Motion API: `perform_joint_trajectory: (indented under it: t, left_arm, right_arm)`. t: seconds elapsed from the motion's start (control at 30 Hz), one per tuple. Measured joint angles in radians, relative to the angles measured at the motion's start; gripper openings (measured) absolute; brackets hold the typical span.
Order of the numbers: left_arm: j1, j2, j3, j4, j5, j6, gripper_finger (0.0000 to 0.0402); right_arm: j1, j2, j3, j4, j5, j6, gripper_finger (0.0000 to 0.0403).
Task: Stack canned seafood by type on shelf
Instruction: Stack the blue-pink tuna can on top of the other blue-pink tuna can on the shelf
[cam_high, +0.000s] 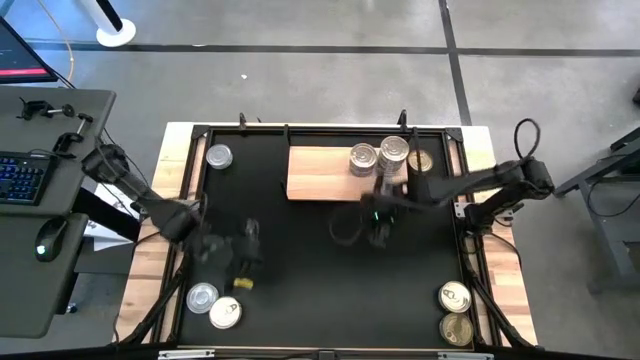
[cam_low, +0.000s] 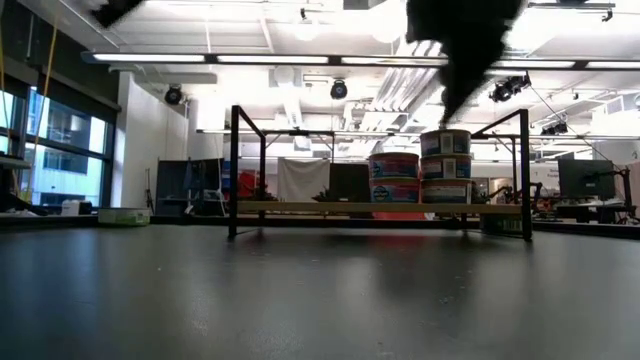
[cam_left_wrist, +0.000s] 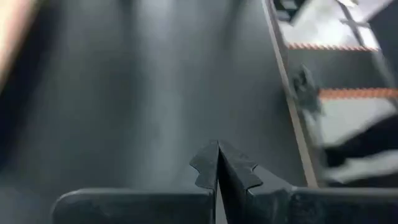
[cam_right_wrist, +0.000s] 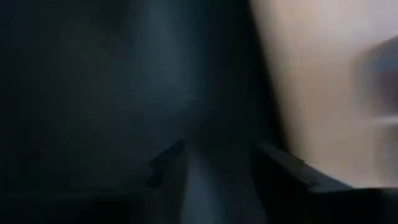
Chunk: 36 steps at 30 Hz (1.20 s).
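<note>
Right pincer (cam_high: 381, 205): just off the shelf (cam_high: 318, 172), fingers partly apart, nothing between them. Stacked tins (cam_high: 394, 150) stand on the shelf just beyond it.

Left pincer (cam_left_wrist: 217, 168): fingers closed together, empty, over the mat, near two loose tins (cam_high: 213, 305).

Two gold-lidded tins (cam_high: 455, 312) lie near the front right corner of the mat.

Step, judged: between placements. Next calls for fetching a matching tin.

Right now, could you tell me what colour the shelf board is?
Pale tan light wood; the shelf shows best in the high view.
</note>
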<state>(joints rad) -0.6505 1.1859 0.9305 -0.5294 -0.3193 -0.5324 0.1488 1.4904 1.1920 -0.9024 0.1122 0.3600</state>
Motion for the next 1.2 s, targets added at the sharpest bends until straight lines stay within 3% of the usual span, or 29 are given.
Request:
perform_joint_trajectory:
  t: [0.17,0.33,0.5,0.63,0.73,0.97,1.07,1.2]
  left_arm:
    - [-0.219,0.083,-0.001,-0.008,0.017,-0.268,0.0000]
    - [-0.386,0.214,-0.001,-0.050,0.060,-0.455,0.0000]
    - [-0.405,0.319,-0.002,-0.109,0.084,-0.619,0.0000]
    - [-0.402,0.381,-0.001,-0.091,0.228,-0.597,0.0000]
    - [-0.396,0.397,0.004,-0.085,0.256,-0.593,0.0000]
    - [-0.277,0.430,0.004,-0.078,0.112,-0.514,0.0000]
    - [-0.170,0.447,0.002,-0.001,0.035,-0.377,0.0000]
    - [-0.012,0.500,-0.001,0.229,0.003,-0.128,0.0000]
  right_arm:
    - [0.206,-0.041,-0.251,0.321,-0.135,0.307,0.0018]
    - [0.349,-0.026,-0.323,0.585,-0.045,0.512,0.0010]
    - [0.383,0.003,-0.307,0.640,0.048,0.574,0.0005]
    - [0.382,0.003,-0.307,0.659,0.047,0.557,0.0001]
    - [0.382,0.003,-0.307,0.657,0.039,0.546,0.0001]
    - [0.384,-0.022,-0.307,0.668,-0.019,0.519,0.0000]
    - [0.385,-0.052,-0.307,0.668,-0.025,0.495,0.0000]
    - [0.384,-0.078,-0.307,0.668,-0.014,0.481,0.0000]
